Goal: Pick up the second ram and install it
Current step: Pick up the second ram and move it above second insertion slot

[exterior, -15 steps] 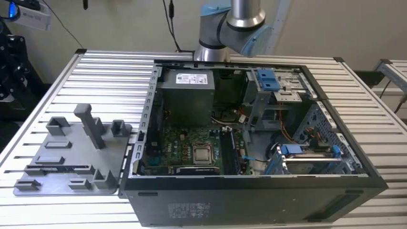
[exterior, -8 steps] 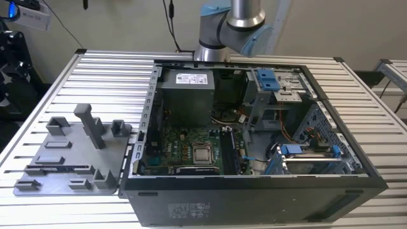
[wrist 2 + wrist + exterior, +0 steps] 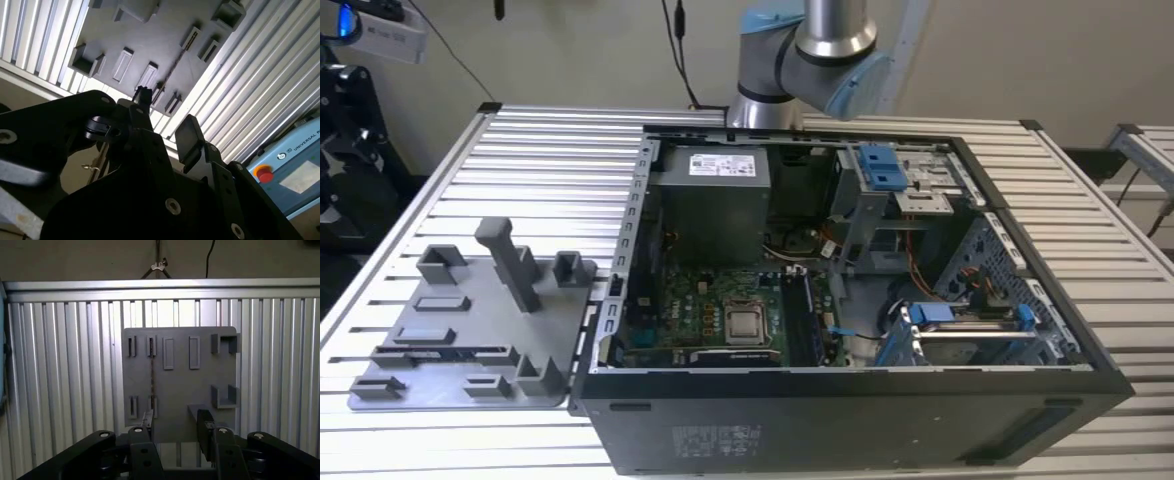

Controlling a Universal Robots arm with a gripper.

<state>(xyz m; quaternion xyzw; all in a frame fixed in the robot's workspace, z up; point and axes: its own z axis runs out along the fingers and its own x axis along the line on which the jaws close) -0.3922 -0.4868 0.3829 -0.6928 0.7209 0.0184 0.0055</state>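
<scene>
"Exterior view first: where's the second ram (image 3: pixel 440 352)?"

"On the grey holder plate (image 3: pixel 467 300), which lies at the exterior view's left of the open computer case (image 3: pixel 854 420). Both sit on the slatted metal counter (image 3: pixel 547 150). From this side the ram is just a dark strip towards the plate's near end. I think it's standing on edge, but it's hard to be sure."

"Does the first wrist view help?"

"Yes. It looks straight down on the holder plate (image 3: pixel 180 385), and the second ram (image 3: pixel 152 372) shows as a thin line, edge up, running from one slot to another."

"And the fingers?"

"The fingers (image 3: pixel 204 422) (image 3: pixel 187 132) are spread well apart in both wrist views, with nothing between them. They hang over the plate's edge, and one of them lines up close to the ram's end. They are well above it."

"Where's the arm?"

"Its grey-and-blue joint (image 3: pixel 821 40) shows at the far side of the counter, beyond the case."
</scene>
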